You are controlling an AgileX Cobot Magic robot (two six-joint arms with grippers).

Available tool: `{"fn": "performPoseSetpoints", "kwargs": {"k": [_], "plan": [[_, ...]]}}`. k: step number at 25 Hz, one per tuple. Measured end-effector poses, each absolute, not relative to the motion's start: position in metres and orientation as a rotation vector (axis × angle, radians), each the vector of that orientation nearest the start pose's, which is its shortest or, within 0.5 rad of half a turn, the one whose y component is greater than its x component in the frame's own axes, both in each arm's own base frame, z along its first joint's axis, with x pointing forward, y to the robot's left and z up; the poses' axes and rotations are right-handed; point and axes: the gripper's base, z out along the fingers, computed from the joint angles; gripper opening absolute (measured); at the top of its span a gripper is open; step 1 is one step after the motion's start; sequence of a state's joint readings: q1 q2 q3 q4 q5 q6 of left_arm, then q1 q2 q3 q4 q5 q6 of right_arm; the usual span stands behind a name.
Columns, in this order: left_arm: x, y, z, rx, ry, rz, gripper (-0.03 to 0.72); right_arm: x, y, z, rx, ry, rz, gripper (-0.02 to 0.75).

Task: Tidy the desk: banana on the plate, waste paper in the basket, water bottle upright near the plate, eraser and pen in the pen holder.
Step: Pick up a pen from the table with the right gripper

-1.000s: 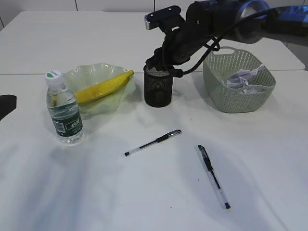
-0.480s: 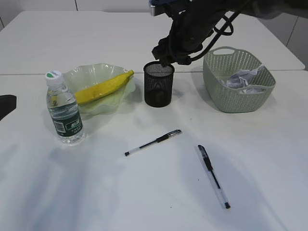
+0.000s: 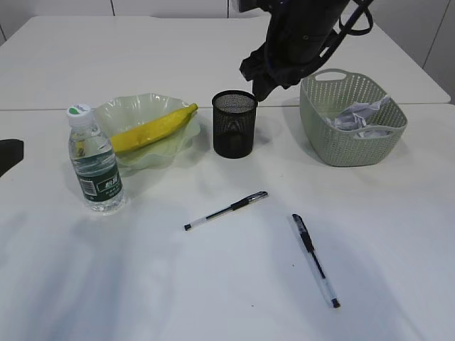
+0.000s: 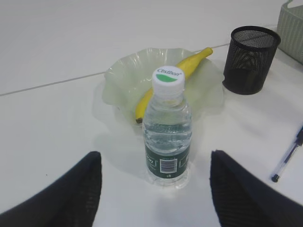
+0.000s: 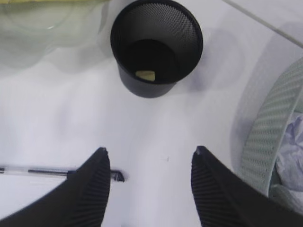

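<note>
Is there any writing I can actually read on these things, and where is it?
"Cestbon": on the white cap of the water bottle.
Green bottle label: a barcode and small print, too small to read.
Pens, pen holder, basket: no writing visible.

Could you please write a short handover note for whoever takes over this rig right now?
Left gripper: open, empty, near the water bottle.
Right gripper: open, empty, above the pen holder.
Done: banana on the plate; bottle upright beside the plate; waste paper in the basket; eraser in the holder.
Left: two pens lie on the table.
</note>
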State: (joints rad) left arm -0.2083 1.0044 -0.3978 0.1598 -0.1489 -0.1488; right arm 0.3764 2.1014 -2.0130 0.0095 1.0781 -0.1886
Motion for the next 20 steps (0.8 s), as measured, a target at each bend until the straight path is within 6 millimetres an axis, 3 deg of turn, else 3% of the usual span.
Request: {"fn": "performPoseSetpoints", "kwargs": {"k": [9,20], "plan": [[0.19,-0.042,0.243,0.199,1.942,-0.167,0.508,0.421,0.167,0.296,-0.765,2.663,0.063,0.41],[0.19,-0.042,0.243,0.19,1.945,-0.171,0.508,0.414,0.164,0.311,-0.731,2.652,0.072,0.41]]}}
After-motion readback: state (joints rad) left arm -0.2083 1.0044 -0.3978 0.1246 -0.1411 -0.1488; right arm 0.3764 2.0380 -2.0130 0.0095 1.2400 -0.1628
